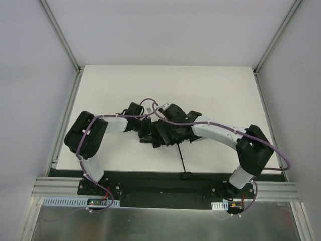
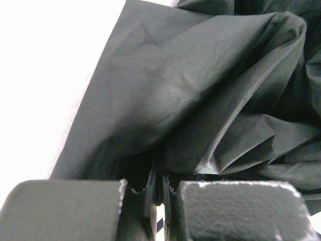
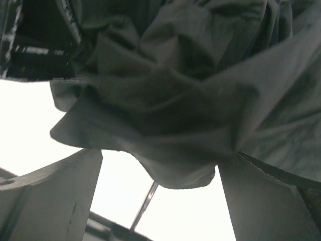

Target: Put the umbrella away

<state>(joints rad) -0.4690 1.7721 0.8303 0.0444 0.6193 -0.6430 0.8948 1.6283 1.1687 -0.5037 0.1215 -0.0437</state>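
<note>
The umbrella (image 1: 161, 134) lies as a crumpled heap of black fabric at the middle of the white table. Its thin shaft (image 1: 181, 159) runs toward the front edge and ends in a small knob handle (image 1: 187, 174). My left gripper (image 1: 146, 129) presses into the heap from the left. In the left wrist view the left gripper (image 2: 159, 183) is shut, with a fold of the umbrella (image 2: 190, 95) drawn in between its tips. My right gripper (image 1: 164, 131) comes in from the right. In its wrist view the right gripper (image 3: 160, 160) stands wide open, the umbrella (image 3: 175, 100) hanging above and between its fingers (image 3: 65, 196), the shaft (image 3: 145, 206) below.
The table (image 1: 115, 95) is walled by white panels with aluminium posts (image 1: 62, 37) at the back corners. A black rail (image 1: 160, 188) carrying both arm bases runs along the front edge, with the knob handle at its back edge.
</note>
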